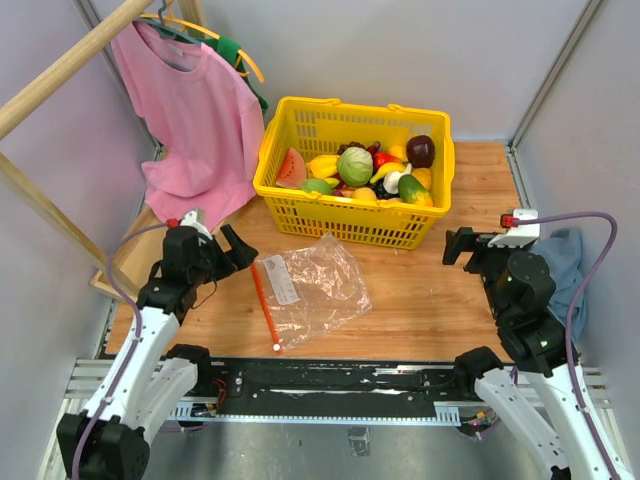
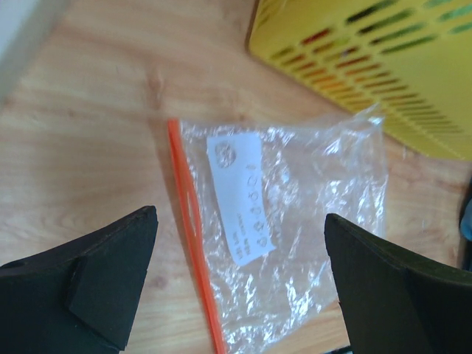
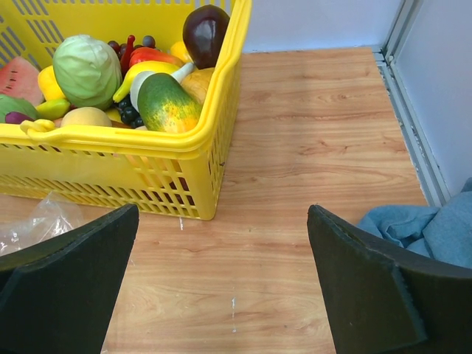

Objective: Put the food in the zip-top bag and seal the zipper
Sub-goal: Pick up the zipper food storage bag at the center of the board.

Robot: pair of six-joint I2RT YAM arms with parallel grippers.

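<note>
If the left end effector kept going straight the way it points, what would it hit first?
Most likely the zip-top bag, near its white label beside the red zipper; the open left end effector frames it, though depth is unclear.

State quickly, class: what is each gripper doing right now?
Left gripper: open, holding nothing.
Right gripper: open, holding nothing.
</note>
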